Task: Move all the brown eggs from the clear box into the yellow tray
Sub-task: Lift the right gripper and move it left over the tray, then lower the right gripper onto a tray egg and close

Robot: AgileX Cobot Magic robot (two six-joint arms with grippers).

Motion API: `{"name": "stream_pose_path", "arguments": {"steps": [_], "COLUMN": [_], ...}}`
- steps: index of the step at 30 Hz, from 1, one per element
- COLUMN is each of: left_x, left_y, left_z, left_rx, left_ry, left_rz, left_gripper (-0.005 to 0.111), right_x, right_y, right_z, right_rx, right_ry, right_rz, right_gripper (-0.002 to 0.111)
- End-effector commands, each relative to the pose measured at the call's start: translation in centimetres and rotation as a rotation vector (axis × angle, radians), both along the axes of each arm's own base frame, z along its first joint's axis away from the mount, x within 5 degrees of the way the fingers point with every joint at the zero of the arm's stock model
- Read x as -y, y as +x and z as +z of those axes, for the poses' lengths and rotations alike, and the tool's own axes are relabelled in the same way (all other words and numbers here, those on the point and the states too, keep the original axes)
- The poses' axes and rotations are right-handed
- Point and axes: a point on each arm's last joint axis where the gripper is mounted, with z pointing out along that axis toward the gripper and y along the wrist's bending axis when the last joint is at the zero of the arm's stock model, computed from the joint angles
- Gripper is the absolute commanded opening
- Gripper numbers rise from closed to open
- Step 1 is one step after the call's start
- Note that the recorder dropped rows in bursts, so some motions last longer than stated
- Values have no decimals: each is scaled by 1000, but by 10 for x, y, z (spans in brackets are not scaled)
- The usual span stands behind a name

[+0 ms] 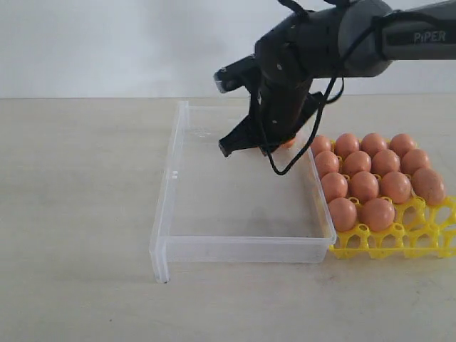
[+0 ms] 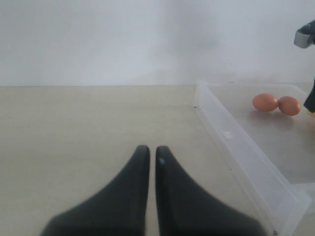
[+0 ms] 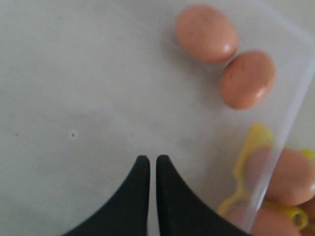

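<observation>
My left gripper point(image 2: 148, 150) is held nearly level, well above the table point(image 1: 78, 214), outside the clear box point(image 1: 169, 178), with its jaws together on nothing. I judge it is parked there to keep out of the working arm's way. Inside the box, my right gripper point(image 1: 226, 148) tilts down toward the floor. Its arm reaches in from the right with the wrist bent steeply, and its jaws are likewise pressed together and empty, so I carry no egg. Two brown eggs point(image 3: 206, 33) lie touching each other by the box wall nearest the tray, off to one side of my fingertips rather than between them. Against that wall sits the yellow tray point(image 1: 399, 242), its far rows filled with seated eggs point(image 1: 363, 187) and its near cells open, which keeps each carry short. Before taking either egg I must part my jaws.
</observation>
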Motion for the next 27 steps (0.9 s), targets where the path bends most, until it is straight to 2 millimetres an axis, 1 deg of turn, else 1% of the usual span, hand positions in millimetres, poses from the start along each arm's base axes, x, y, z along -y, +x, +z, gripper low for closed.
{"name": "stream_pose_path", "arguments": {"steps": [1, 5, 6, 7, 9, 12, 13, 14, 16, 17, 19, 22, 23, 25, 27], "left_x": [0, 0, 0, 0, 0, 0, 0, 0, 0, 0, 0, 0, 0, 0, 0], "left_y": [0, 0, 0, 0, 0, 0, 0, 0, 0, 0, 0, 0, 0, 0, 0], "left_z": [-1, -1, -1, -1, -1, -1, -1, -1, -1, -1, -1, -1, -1, -1, -1], "left_rx": [0, 0, 0, 0, 0, 0, 0, 0, 0, 0, 0, 0, 0, 0, 0], "left_ry": [0, 0, 0, 0, 0, 0, 0, 0, 0, 0, 0, 0, 0, 0, 0], "left_rz": [3, 3, 3, 3, 3, 3, 3, 3, 3, 3, 3, 3, 3, 3, 3], "left_gripper": [4, 4, 4, 4, 4, 4, 4, 4, 4, 4, 4, 4, 4, 4, 4], "right_x": [27, 39, 41, 43, 43, 42, 41, 41, 42, 43, 44, 49, 56, 64, 65], "right_y": [15, 30, 34, 39, 46, 59, 62, 66, 73, 81, 88, 91, 92, 92, 91], "right_z": [-3, 13, 17, 20, 23, 18, 14, 12, 1, -8, -12, -14, -15, -17, -17], "right_rx": [-63, -39, -19, 4, 48, 75, 69, 69, 56, 57, 55, 51, 60, 66, 58], "right_ry": [300, 515, 539, 547, 523, 486, 481, 481, 473, 454, 430, 341, 272, 201, 183], "right_rz": [-190, -141, -118, -103, -59, -13, -13, -25, -66, -96, -109, -111, -139, -184, -184], "right_gripper": [0, 0, 1, 5, 18, 43, 48, 50, 50, 50, 50, 50, 50, 50, 50]}}
